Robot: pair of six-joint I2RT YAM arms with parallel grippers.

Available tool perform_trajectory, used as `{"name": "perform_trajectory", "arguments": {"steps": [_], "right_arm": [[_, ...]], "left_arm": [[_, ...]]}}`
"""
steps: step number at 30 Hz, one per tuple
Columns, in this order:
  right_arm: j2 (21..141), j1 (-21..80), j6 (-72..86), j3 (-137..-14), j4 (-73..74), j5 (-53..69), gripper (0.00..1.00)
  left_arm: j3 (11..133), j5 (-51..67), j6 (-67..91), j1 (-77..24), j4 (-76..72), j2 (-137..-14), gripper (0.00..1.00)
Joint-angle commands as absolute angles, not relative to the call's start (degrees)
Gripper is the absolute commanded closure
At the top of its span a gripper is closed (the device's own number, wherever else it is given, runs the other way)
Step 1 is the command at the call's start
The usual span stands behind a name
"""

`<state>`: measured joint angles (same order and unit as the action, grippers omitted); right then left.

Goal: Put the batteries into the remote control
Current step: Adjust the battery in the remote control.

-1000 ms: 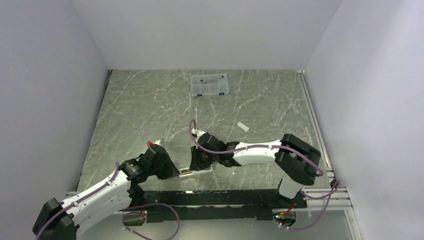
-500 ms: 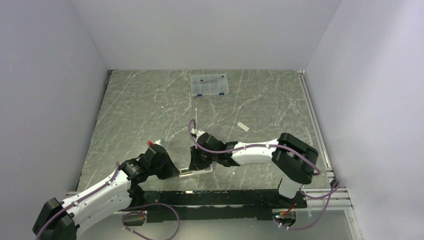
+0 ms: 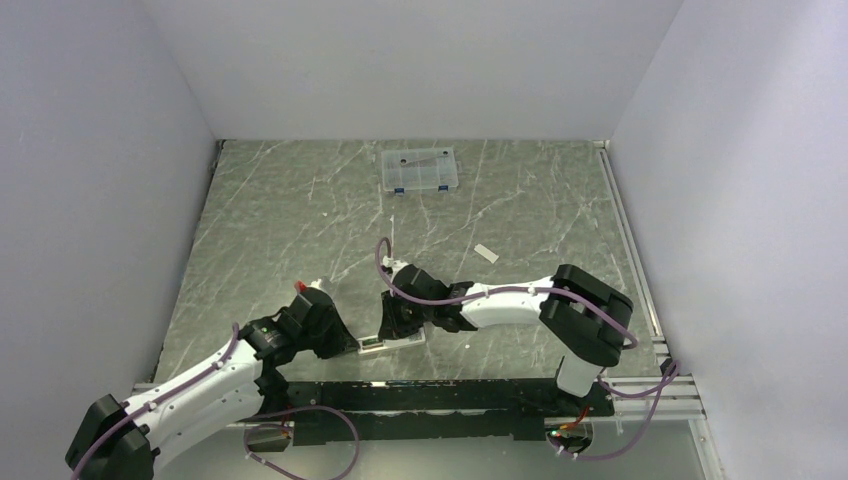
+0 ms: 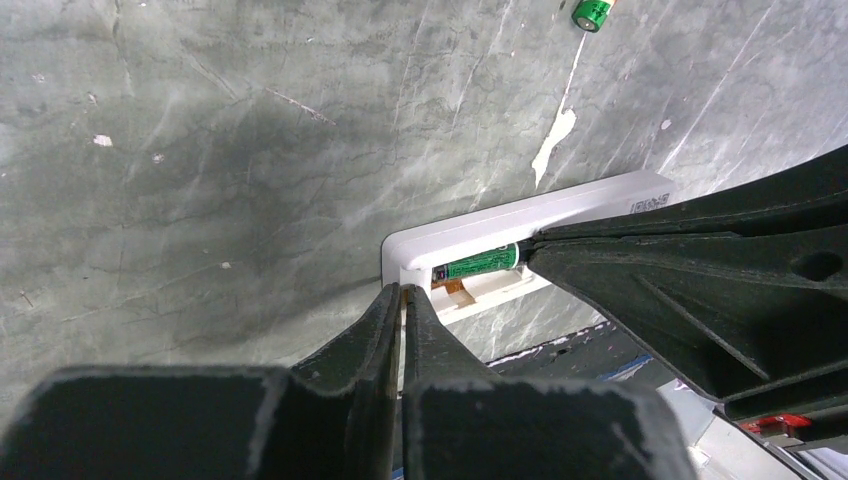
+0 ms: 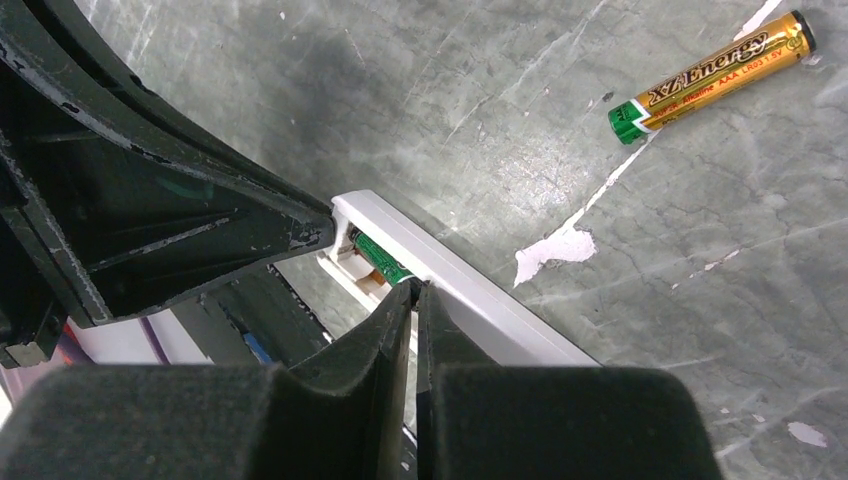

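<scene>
The white remote control [image 3: 392, 345] lies face down near the table's front edge, with its battery compartment open. One battery [image 4: 480, 263] with a green label lies in the compartment, and it also shows in the right wrist view [image 5: 380, 262]. My left gripper [image 4: 402, 292] is shut, with its tips against the remote's end [image 4: 560, 205]. My right gripper [image 5: 414, 290] is shut, with its tips at the inner end of that battery, on the remote [image 5: 490, 310]. A second, gold and green battery [image 5: 710, 75] lies loose on the table beyond the remote.
A small flat white cover piece [image 3: 486, 253] lies to the right of the middle of the table. A clear compartment box with blue latches [image 3: 420, 169] stands at the back. The black rail [image 3: 420, 395] runs just in front of the remote.
The right arm's elbow has edged slightly to the left. Both grippers stay shut at the remote, and the remote has not moved.
</scene>
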<state>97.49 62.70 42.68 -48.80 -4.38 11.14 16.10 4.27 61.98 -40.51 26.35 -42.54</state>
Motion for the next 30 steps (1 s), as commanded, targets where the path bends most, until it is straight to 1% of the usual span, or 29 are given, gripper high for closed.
{"name": "perform_trajectory", "arguments": {"steps": [1, 7, 13, 30], "right_arm": [[98.53, 63.06, 43.42, -51.05, -5.39, 11.49, 0.93], [99.78, 63.99, 42.65, -52.76, -3.39, 10.67, 0.96], [101.18, 65.46, 41.31, -55.37, 2.34, 7.61, 0.97], [108.70, 71.89, 34.82, -68.12, 22.79, -7.77, 0.98]], "left_arm": [[15.29, 5.45, 61.52, -40.67, 22.81, -43.42, 0.92], [15.56, 5.49, 61.15, -40.62, 22.99, -43.23, 0.92], [15.56, 5.75, 60.93, -40.68, 22.70, -43.14, 0.92], [15.65, 6.48, 60.13, -40.69, 22.48, -42.27, 0.92]]}}
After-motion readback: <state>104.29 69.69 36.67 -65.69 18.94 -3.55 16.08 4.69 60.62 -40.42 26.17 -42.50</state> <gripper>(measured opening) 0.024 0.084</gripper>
